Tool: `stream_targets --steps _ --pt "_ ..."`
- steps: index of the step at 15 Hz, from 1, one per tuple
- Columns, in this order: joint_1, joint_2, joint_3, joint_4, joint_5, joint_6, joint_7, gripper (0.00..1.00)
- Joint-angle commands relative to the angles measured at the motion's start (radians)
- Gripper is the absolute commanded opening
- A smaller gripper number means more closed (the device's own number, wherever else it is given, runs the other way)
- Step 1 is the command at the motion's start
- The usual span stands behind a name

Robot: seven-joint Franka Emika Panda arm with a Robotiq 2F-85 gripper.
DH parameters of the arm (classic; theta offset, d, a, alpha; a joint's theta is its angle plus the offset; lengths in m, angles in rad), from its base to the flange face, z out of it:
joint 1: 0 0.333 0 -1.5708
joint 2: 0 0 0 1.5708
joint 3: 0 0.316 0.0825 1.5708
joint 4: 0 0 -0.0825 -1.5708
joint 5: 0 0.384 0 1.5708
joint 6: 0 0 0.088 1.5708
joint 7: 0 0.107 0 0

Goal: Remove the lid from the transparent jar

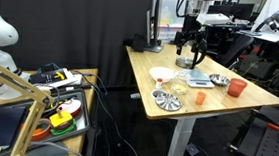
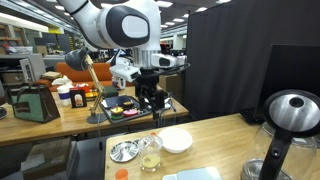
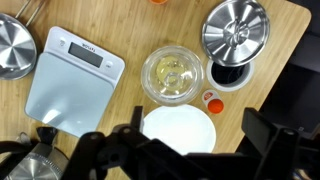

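- My tool (image 3: 185,150) is released: in the wrist view its two dark fingers (image 3: 268,137) stand wide apart at the bottom edge, with nothing held between them.
- In both exterior views the tool (image 2: 152,100) hangs in the air above the wooden surface (image 1: 140,68), fingers pointing down, touching none of the things there.
- The jar (image 3: 172,75) stands upright on the surface, apart from my tool. It is see-through and round, and from above I look through its top to something pale yellow inside.
- I cannot tell from these views how the jar's lid sits.
- A white bowl (image 3: 180,130) lies just beside the jar, on the side nearer my fingers, and in the wrist view it sits between them.
- A grey scale (image 3: 72,80) lies flat near the jar on one side.
- On the jar's other side a round metal lid (image 3: 236,30) lies nearby, and a small orange cap (image 3: 211,98) sits close to the jar.
- A metal bowl (image 3: 15,45) rests beyond the scale, at the edge of the wrist view.
- In an exterior view the jar (image 1: 178,87) sits mid-surface, and an orange cup (image 1: 237,88) stands well apart from it, near the surface's edge.
- In an exterior view the jar (image 2: 151,155) is below my tool, and a tall glass pitcher (image 2: 285,120) with a dark top stands well off to the side.
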Motion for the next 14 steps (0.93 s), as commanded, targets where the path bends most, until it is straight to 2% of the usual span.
stream_targets --steps 1,7,14 --pt "-0.013 0.046 -0.008 0.008 0.085 0.028 -0.034 1.00" --pt "-0.022 0.125 -0.011 0.014 0.144 0.061 -0.095 1.00" --pt "-0.010 0.187 -0.017 0.031 0.088 0.064 -0.081 1.00"
